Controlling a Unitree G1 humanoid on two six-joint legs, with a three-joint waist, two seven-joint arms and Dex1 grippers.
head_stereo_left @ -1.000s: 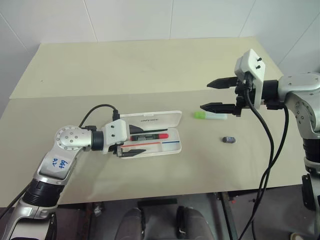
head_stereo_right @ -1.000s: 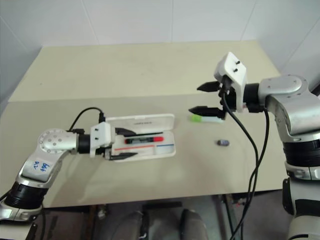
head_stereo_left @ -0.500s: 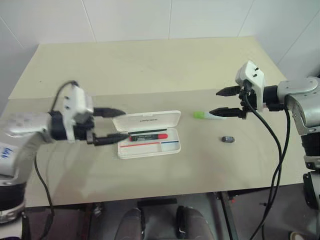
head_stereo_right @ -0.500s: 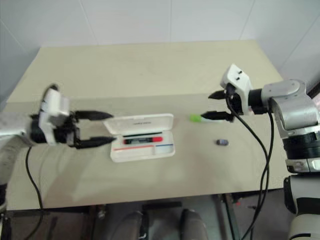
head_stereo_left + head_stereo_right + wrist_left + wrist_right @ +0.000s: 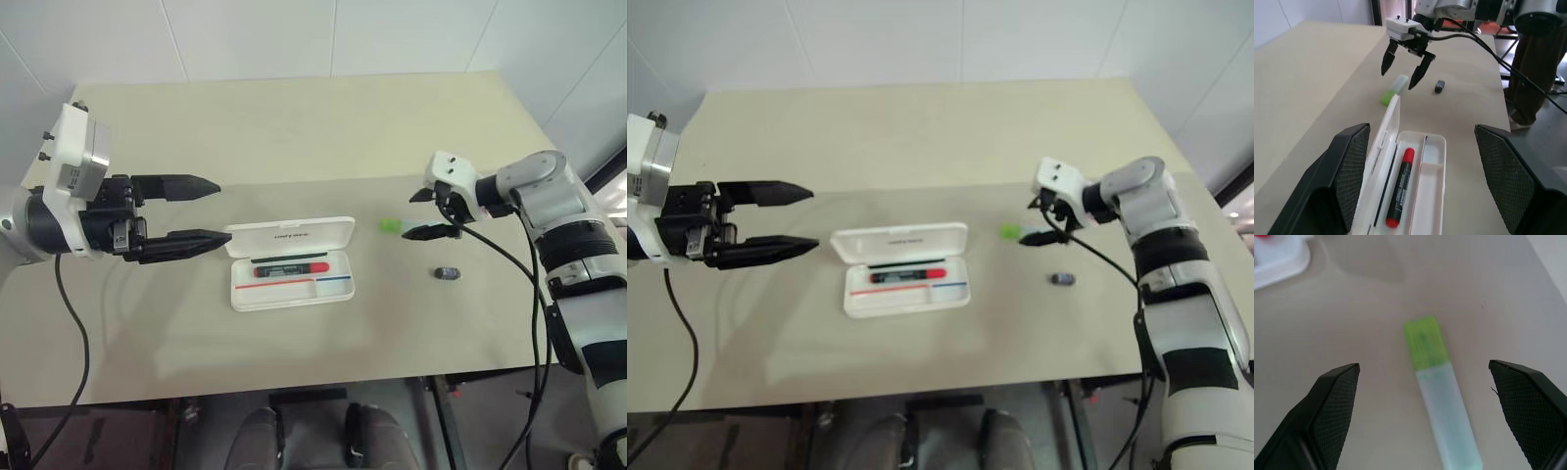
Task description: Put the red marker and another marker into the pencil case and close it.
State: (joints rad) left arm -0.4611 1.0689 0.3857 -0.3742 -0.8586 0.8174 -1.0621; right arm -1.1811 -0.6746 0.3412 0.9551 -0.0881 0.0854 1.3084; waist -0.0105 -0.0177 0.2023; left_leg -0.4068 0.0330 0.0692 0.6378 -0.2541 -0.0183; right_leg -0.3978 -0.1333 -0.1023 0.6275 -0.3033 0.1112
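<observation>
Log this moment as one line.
red marker in open pencil case | right tool open over green marker | left tool open, empty

A robotics test room, by every visible sign: a plain beige surface (image 5: pixel 294 137) stands against bare white panelled walls (image 5: pixel 333 39), carrying little beyond an open white pencil case (image 5: pixel 292 262) near its centre and a green marker (image 5: pixel 392 225) at about 3 o'clock from it. Black cables (image 5: pixel 534 294) trail from the robot's arms. The left wrist view shows dark metal framing (image 5: pixel 1376 10) and a person's legs beyond the surface's far edge.
</observation>
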